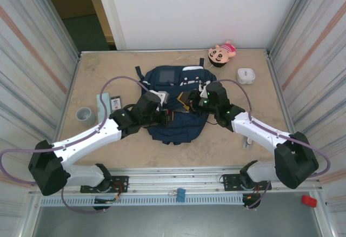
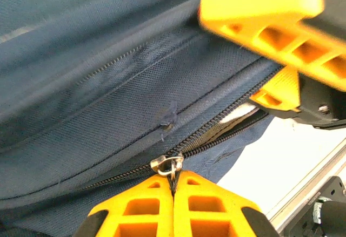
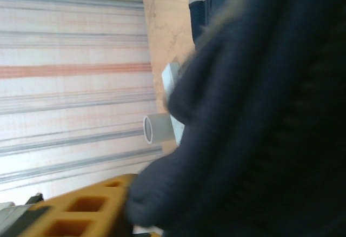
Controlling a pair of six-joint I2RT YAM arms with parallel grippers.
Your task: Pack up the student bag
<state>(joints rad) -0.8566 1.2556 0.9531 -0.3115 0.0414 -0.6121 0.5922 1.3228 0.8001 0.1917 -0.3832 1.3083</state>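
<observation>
- The student bag (image 1: 181,129) lies flat in the middle of the surface (image 1: 270,123), with both arms reaching in over it from the near edge.
- The step in hand looks like working the main zip. It is parted on one side, with pale lining showing in the gap, and joined on the other.
- The left end effector (image 2: 173,180) has its fingers pressed together on the metal zipper pull (image 2: 168,165), with no gap between them.
- The right end effector (image 1: 195,101) sits at the open stretch of the zip. Navy fabric bulges over its one visible yellow finger (image 3: 81,210). Whether it truly pinches the cloth cannot be told.
- The next move probably calls for drawing the pull steadily along the line of the teeth while the other arm keeps the fabric taut. The pull is small, so a skewed tug could slip it from the fingers.
- Both arms bend in at the elbow.
</observation>
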